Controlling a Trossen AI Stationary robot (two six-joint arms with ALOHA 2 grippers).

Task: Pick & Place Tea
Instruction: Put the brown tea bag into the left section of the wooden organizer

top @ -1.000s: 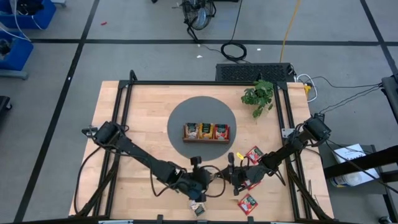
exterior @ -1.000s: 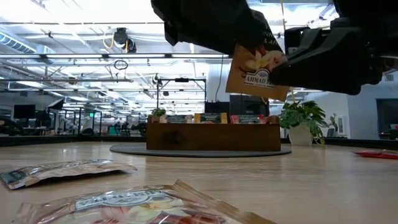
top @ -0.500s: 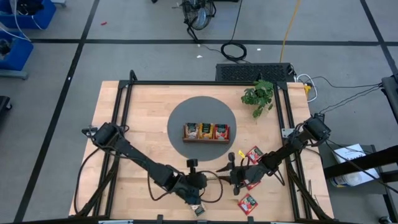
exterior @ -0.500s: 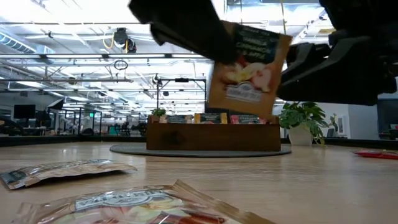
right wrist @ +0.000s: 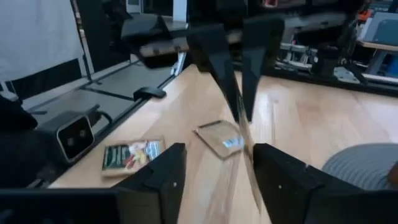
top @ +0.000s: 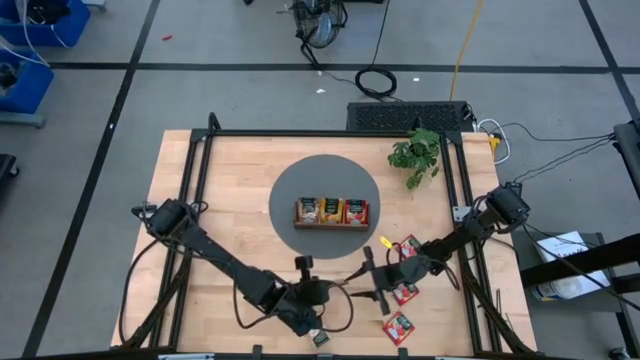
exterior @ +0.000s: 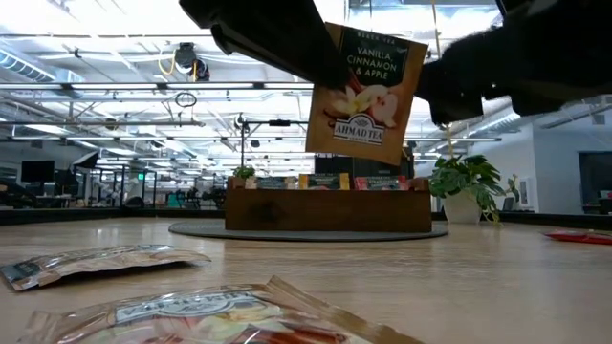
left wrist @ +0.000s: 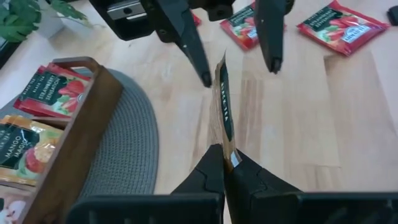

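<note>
Tea packet (exterior: 365, 96) hangs clamped in the left gripper (left wrist: 224, 163); the right gripper (right wrist: 214, 165) stands open around its edge.

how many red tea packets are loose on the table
3: far red packet, middle red packet and near red packet, in a row toward the front edge beside the right arm. Others may be hidden.

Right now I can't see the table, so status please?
Left gripper shut on vanilla packet, held aloft. Right gripper open around the packet's edge. Nothing blocking the tray.
</note>
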